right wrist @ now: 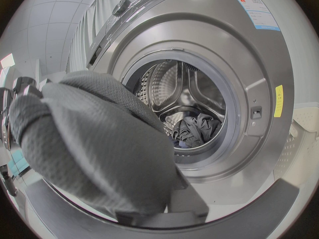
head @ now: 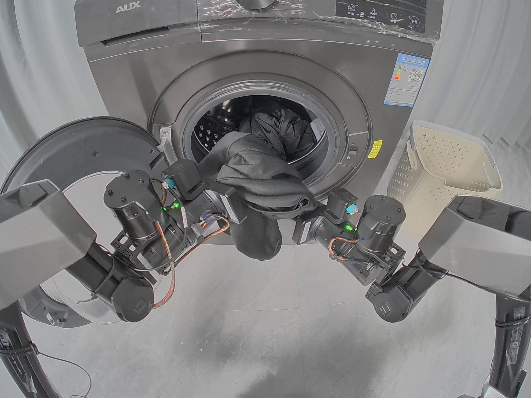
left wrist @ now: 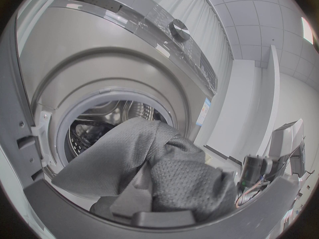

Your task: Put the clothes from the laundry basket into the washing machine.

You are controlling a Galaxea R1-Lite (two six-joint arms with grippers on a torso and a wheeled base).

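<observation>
A dark grey garment (head: 260, 175) hangs between my two grippers just in front of the washing machine's drum opening (head: 221, 122). Its upper part lies over the opening's lower rim and one end dangles toward the floor. My left gripper (head: 239, 203) is shut on its left side, and cloth (left wrist: 149, 163) covers the fingers. On the garment's right end my right gripper (head: 301, 219) is shut too, with fabric (right wrist: 99, 143) bunched over it. More dark clothes (right wrist: 196, 130) lie inside the drum. The cream laundry basket (head: 448, 167) stands to the machine's right.
The round machine door (head: 83, 150) is swung open on the left, close behind my left arm. White curtains hang on both sides of the machine. Bare grey floor (head: 276, 327) lies in front.
</observation>
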